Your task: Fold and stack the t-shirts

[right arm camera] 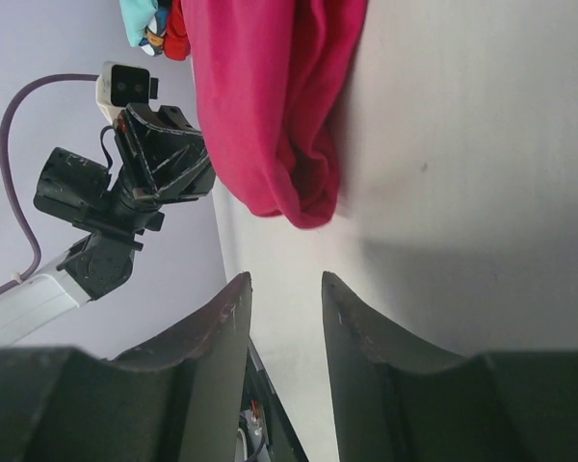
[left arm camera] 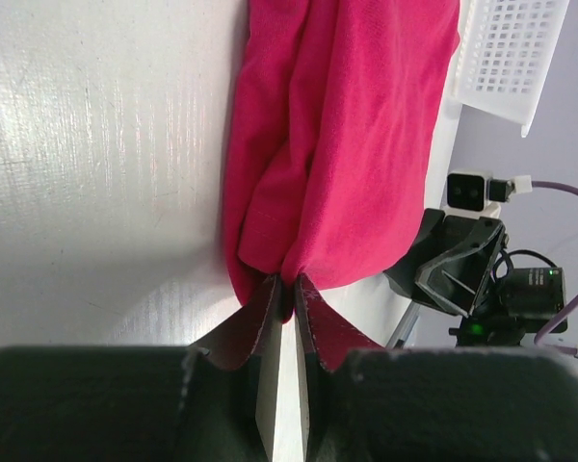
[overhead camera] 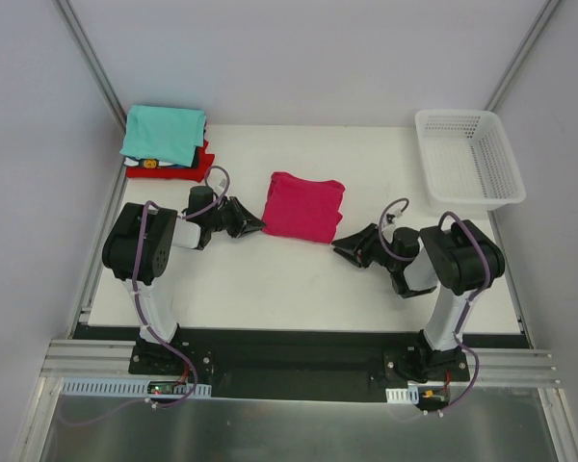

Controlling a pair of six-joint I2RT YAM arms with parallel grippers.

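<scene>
While the counter [overhead camera: 299, 279] carries the pink t-shirt [overhead camera: 303, 206] folded at its middle, well apart from the stack [overhead camera: 166, 140] of folded shirts in the far left corner, I judge I'm at the grasping step. My left end effector [overhead camera: 258, 227] is pinched onto the shirt's near left corner. My right end effector [overhead camera: 337, 247] stands parted and empty just short of the near right corner. Next it must close there.
</scene>
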